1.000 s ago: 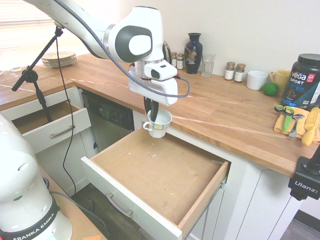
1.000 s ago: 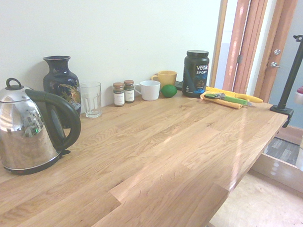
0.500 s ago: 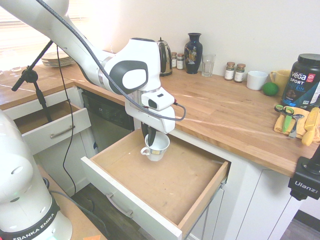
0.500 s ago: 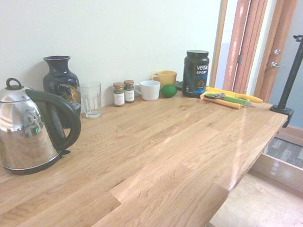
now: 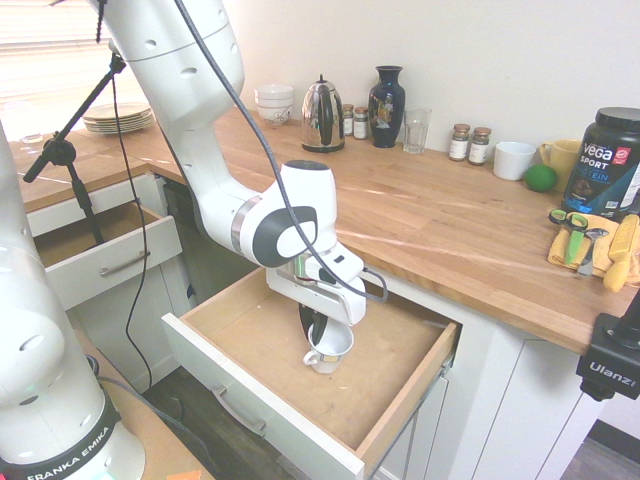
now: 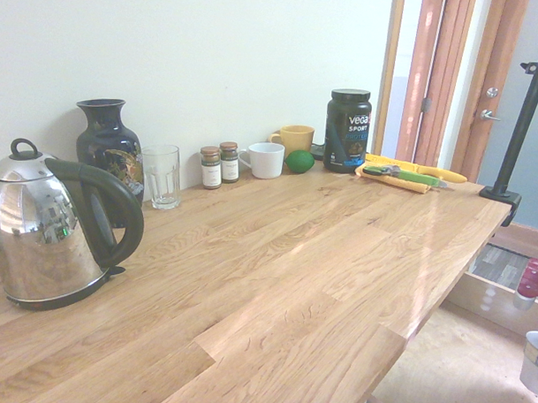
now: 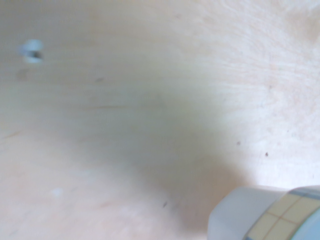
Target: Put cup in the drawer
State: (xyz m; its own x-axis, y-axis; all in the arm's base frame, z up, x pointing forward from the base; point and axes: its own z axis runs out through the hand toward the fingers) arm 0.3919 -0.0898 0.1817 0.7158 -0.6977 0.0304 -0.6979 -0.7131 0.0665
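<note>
cup (image 5: 330, 346), small and white with a side handle, hangs upright low inside the open drawer (image 5: 250, 330), held by its rim in the gripper (image 5: 317, 332), whose dark fingers are pinched shut on the cup's wall. whether the cup's base touches the wooden bottom cannot be told. the gripper points straight down from a white arm that bends in from the upper left of the first exterior view. the drawer is wide and shallow, with a light-brown wooden floor and sides, a white front panel and a metal bar handle (image 5: 238, 411), and it is pulled out from under a long wooden counter (image 5: 430, 230). the cup sits near the middle of the drawer, apart from all four sides.

in the wrist view the cup (image 7: 267, 215) shows at the lower edge as a white curved wall with a band of pale grid markings, over the blurred wood of the drawer floor (image 7: 125, 125).

along the back of the counter stand a steel kettle (image 5: 322, 116), a dark blue vase (image 5: 386, 106), a clear glass (image 5: 416, 131), two spice jars (image 5: 469, 144), a plain white mug (image 5: 513, 160), a green lime (image 5: 540, 178) and a black protein tub (image 5: 607, 162). a smaller open drawer (image 5: 100, 245) sits further left.
</note>
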